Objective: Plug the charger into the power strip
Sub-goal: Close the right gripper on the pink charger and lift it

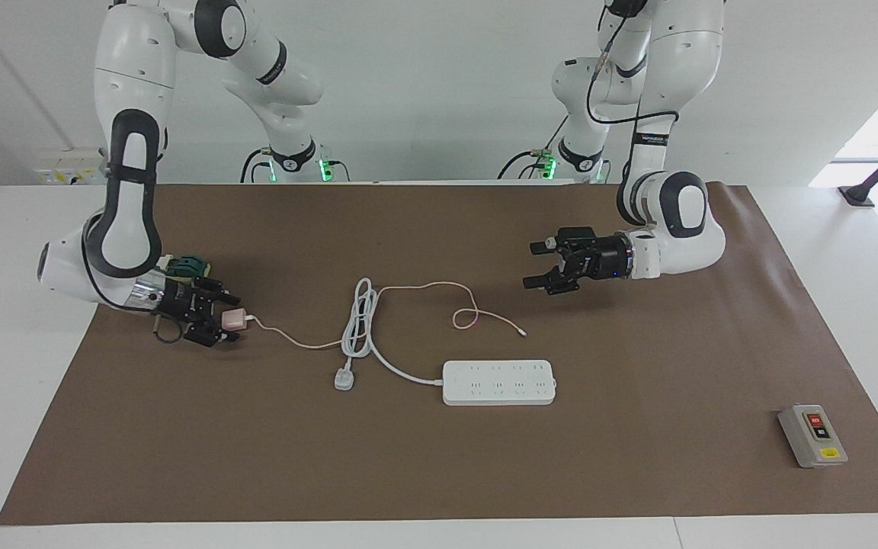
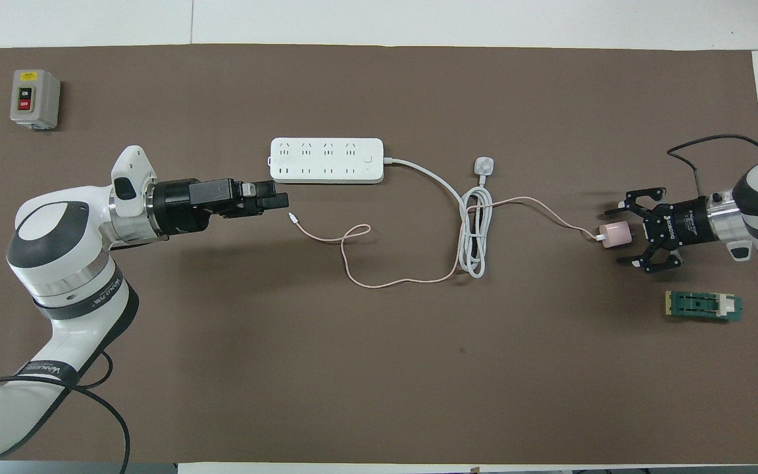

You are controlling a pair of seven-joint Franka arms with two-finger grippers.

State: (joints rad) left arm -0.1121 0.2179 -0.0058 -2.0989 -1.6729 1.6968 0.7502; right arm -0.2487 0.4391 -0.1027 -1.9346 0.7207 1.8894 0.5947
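Brown mat [image 1: 439, 473] on white table; both tools open, right tool [image 1: 219, 319] seemingly bracketing charger [image 1: 234, 319].

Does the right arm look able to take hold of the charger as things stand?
Probably yes: the right pincer stands open with the charger between its fingers, and nothing lies between them.

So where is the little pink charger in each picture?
Facing view: the charger lies on the brown mat at the right arm's end of the table, between the open fingers of the right gripper.
Overhead view: the charger is again between those fingers.
Shared landmark: the green board beside it, nearer to the robots.
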